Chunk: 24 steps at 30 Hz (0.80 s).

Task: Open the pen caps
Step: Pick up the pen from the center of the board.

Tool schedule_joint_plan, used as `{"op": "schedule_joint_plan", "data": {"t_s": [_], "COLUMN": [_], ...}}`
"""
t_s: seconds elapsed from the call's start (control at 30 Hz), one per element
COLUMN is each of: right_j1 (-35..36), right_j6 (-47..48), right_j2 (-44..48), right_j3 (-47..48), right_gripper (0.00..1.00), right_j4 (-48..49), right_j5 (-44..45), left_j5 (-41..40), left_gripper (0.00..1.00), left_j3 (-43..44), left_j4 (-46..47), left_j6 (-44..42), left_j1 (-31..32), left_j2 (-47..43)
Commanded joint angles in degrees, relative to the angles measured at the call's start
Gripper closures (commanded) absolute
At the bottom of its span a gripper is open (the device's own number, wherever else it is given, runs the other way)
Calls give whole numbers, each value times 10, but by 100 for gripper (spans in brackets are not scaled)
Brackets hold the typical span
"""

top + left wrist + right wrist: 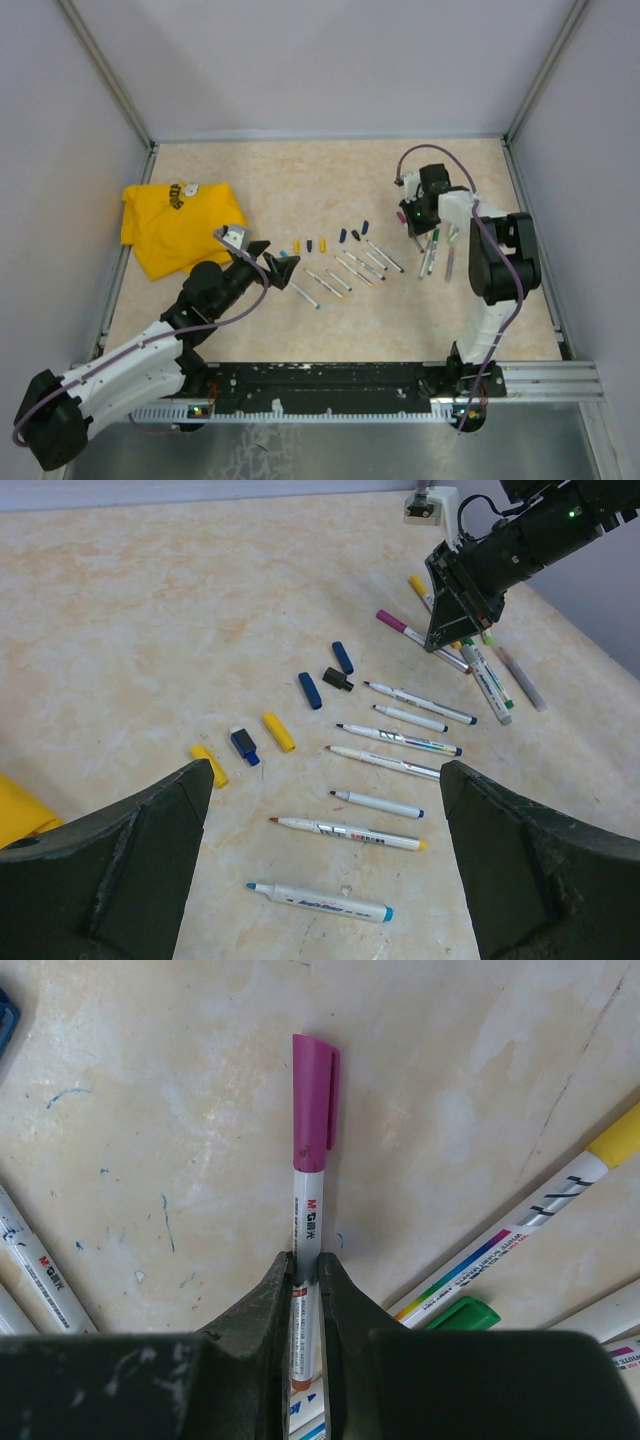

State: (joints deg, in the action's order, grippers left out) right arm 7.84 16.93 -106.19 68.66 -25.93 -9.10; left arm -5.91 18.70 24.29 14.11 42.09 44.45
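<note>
The desk (pixel 300 170) had a beige, marbled top, marked in places with small blue ink flecks. At its left side a crumpled yellow garment (pixel 170 228) lay on the surface. Near the middle, loose caps (pixel 278 732) in yellow, blue and black lay in a slanting row, each apart from the next. Just beside them several uncapped pens (pixel 378 803) lay roughly parallel, their tips toward the caps. Further right, a cluster of capped pens (pixel 488 675) lay fanned together. Among them were a magenta-capped pen (pixel 312 1140), a yellow-capped pen (pixel 575 1180) and one with a green cap (pixel 465 1313).
</note>
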Motion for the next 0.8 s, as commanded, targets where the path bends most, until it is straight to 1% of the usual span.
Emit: {"op": "schedule_joint_plan", "data": {"t_s": [0.0,0.77], "right_j1": [6,7], "right_j6": [8,16], "right_j2": [17,15], "right_j3": [-8,-8], "right_gripper": [90,81], "right_j4": [-3,-9], "right_j5": [0,-3], "left_j5": [11,22], "left_gripper": [0,0], "left_j3": [5,5], "left_j4": [5,5], "left_j6": [7,17], "left_j1": [-2,-2], "left_j2": [-7,-13]}}
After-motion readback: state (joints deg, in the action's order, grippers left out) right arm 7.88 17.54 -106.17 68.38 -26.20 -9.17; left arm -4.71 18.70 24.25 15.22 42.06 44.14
